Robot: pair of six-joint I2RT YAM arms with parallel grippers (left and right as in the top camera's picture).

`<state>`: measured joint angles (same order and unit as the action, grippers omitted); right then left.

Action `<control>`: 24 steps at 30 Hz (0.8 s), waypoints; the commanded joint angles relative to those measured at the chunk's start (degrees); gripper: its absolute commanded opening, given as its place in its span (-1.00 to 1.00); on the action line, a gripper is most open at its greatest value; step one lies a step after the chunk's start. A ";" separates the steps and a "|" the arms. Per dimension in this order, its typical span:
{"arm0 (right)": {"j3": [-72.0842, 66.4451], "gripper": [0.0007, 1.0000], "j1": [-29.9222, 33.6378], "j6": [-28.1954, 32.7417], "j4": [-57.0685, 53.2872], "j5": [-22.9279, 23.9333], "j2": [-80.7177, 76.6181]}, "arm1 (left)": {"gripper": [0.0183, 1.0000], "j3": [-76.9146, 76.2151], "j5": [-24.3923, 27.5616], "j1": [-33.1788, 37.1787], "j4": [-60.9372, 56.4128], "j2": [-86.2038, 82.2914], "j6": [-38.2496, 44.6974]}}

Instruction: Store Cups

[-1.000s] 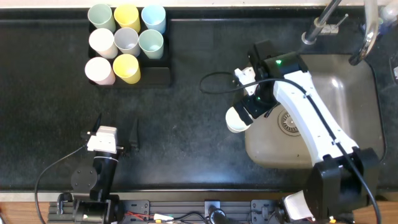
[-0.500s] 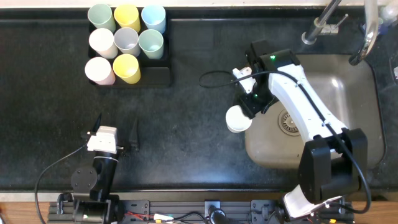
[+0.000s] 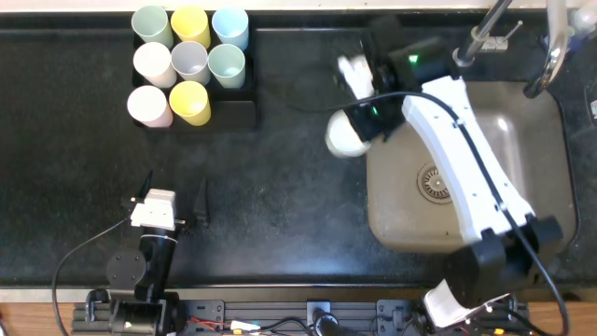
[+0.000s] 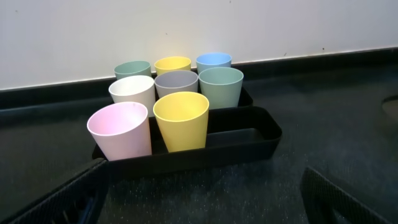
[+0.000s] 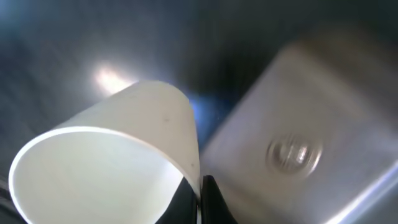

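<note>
The right gripper [image 5: 199, 198] clamps a white cup's [image 5: 124, 137] rim above the surface [image 3: 280, 205] beside the sink [image 3: 522, 140]. The left gripper [image 3: 175, 194], fingers spread, faces the cup-filled tray [image 4: 249, 140].

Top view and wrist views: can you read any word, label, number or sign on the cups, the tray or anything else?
There is no readable text in any of the views.
The stored cups: plain sides, no print.
The tray: plain black, no label.
The white cup: blank where it shows.
The sink: no markings that I can make out.
</note>
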<state>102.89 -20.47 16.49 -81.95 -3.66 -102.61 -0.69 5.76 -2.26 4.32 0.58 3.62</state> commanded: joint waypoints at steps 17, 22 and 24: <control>49.59 -0.91 -17.07 -11.15 0.52 -0.52 -27.98 | 1.00 0.22 -0.07 -0.44 0.00 -0.46 0.90; 49.57 -0.91 -18.14 -9.51 -0.46 0.85 -31.41 | 1.00 0.22 -0.07 -0.44 0.00 -0.46 0.90; 49.48 -0.92 -18.21 -9.38 -0.83 1.81 -32.39 | 1.00 0.22 -0.07 -0.44 0.00 -0.46 0.90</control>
<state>151.13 -38.35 6.28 -82.70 -3.51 -134.52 -0.69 5.76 -2.28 4.32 0.58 3.62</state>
